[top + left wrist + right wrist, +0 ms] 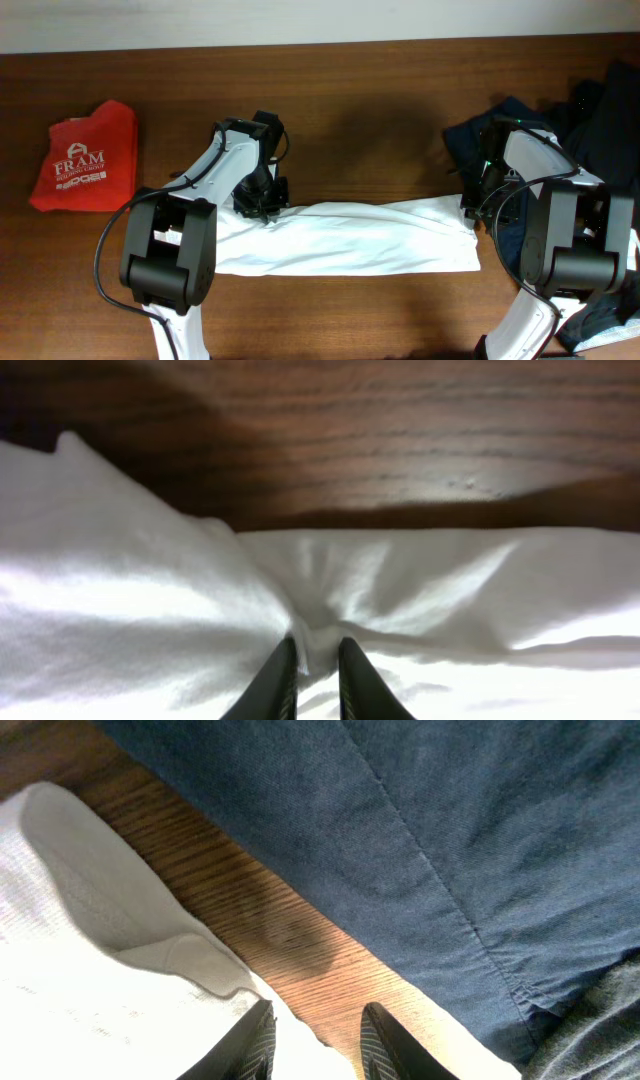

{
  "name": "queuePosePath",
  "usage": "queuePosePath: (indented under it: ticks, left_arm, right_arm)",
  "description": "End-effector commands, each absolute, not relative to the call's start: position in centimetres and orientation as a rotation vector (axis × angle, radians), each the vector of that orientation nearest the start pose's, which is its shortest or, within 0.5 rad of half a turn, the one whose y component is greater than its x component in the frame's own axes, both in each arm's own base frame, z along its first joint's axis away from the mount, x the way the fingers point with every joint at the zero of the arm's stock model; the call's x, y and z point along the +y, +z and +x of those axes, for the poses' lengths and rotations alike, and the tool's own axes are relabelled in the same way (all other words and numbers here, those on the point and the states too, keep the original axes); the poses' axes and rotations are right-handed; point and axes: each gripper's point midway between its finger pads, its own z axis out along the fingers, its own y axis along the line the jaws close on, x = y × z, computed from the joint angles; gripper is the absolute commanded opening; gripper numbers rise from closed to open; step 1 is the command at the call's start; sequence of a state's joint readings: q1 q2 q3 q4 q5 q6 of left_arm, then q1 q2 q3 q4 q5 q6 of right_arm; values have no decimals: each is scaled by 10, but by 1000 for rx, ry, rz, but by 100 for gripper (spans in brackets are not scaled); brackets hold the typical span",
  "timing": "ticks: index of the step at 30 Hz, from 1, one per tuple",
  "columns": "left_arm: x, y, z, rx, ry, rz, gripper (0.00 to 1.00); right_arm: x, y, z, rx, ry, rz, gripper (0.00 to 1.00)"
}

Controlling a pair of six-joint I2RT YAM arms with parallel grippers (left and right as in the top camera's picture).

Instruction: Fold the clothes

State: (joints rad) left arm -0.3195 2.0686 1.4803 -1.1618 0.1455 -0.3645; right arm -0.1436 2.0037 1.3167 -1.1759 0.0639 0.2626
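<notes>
A white T-shirt lies folded into a long strip across the middle of the table. My left gripper sits on the strip's upper left edge. In the left wrist view its jaws stand close together, with a bunched ridge of the white fabric pinched between them. My right gripper is at the strip's right end. Its jaws stand apart over the shirt's edge and bare wood, gripping nothing.
A red garment printed "FRAM" lies folded at the far left. A navy garment lies just beyond the right gripper and fills the upper right of the right wrist view. More dark clothes are heaped at the right edge of the wooden table.
</notes>
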Motion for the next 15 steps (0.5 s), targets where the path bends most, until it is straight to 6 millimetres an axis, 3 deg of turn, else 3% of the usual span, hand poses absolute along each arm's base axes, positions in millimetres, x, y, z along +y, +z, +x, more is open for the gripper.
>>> queuePosePath:
  ticks: [1,2,8,9,10,11,15]
  left_arm:
    - [-110,27,318,3353,26,-127,14]
    - [-108,30,320,3349,32,-132,2]
    - [-114,33,311,3378,41,-98,0]
    - [-116,31,317,3352,24,-97,11]
    - [-118,30,321,3336,13,-96,33]
    - [-120,29,328,3307,-4,-94,46]
    - [-115,26,336,3267,52,-96,45]
  right_arm:
    - [-55,12,282,3349,-173,684,33]
    - [-55,12,282,3349,-173,683,32]
    - [-55,12,282,3349,-173,683,32]
    - [-55,12,282,3349,-173,683,33]
    - [-55,12,282,3349,-173,683,33]
    - [-55,12,282,3349,-173,683,33]
    - [-55,12,282,3349,-173,683,33]
